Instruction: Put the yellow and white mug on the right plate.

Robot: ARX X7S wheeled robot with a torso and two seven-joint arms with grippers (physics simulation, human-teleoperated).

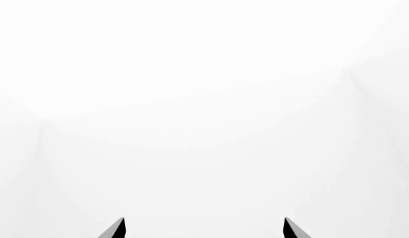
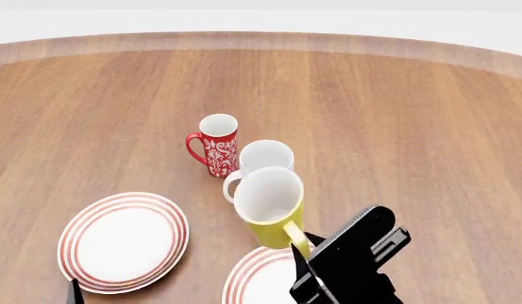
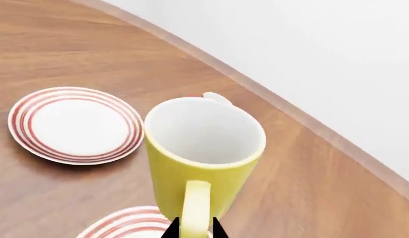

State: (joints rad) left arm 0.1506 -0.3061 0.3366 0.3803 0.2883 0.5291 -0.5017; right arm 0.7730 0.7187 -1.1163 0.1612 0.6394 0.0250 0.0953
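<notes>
The yellow and white mug (image 2: pixel 270 204) is upright, its white inside showing, and hangs over the far rim of the right plate (image 2: pixel 254 280). My right gripper (image 2: pixel 301 248) is shut on the mug's yellow handle (image 3: pixel 195 203), one black fingertip on each side. In the right wrist view the yellow and white mug (image 3: pixel 203 148) fills the middle and the right plate (image 3: pixel 121 224) shows as red rings just below it. My left gripper (image 1: pixel 204 228) is open with nothing between its fingers and faces only blank white. In the head view just one tip of it (image 2: pixel 75 292) shows.
A tall all-white mug (image 2: pixel 263 158) stands just behind the held mug, and a red patterned mug (image 2: pixel 215 144) is behind that. The left plate (image 2: pixel 123 242) lies on the wooden table (image 2: pixel 396 126). The table's curved far edge (image 2: pixel 244 41) meets a white background.
</notes>
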